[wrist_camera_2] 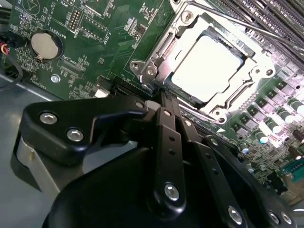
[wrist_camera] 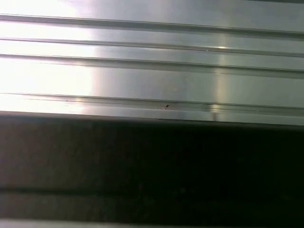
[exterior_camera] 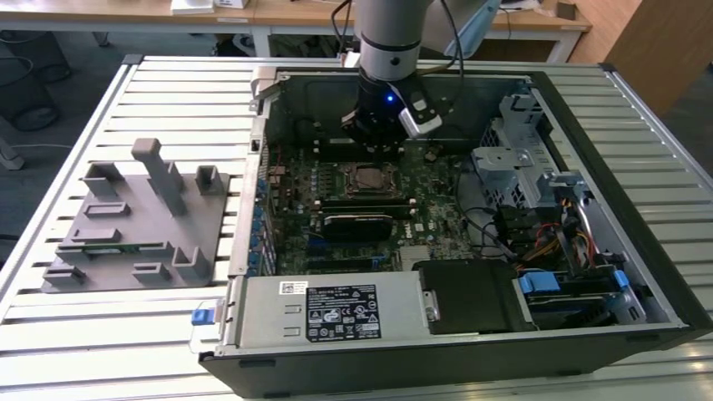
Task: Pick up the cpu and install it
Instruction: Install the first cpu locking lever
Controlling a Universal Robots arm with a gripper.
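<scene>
Silver-grey and square, the flat metal-topped cpu (wrist_camera_2: 208, 68) already lies seated in the steel socket frame (wrist_camera_2: 153, 71) on the green motherboard (exterior_camera: 429, 180). At its 6 o'clock edge in the second wrist view the black end effector (wrist_camera_2: 164, 97) has its fingers drawn together, holding nothing. Light, stiff, slick on top and probably fragile underneath, it is best taken by opposite edges.

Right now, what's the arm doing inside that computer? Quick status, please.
Gripper above the motherboard socket, holding nothing. Cpu seated in socket, metal frame around it. Nothing between them.
</scene>
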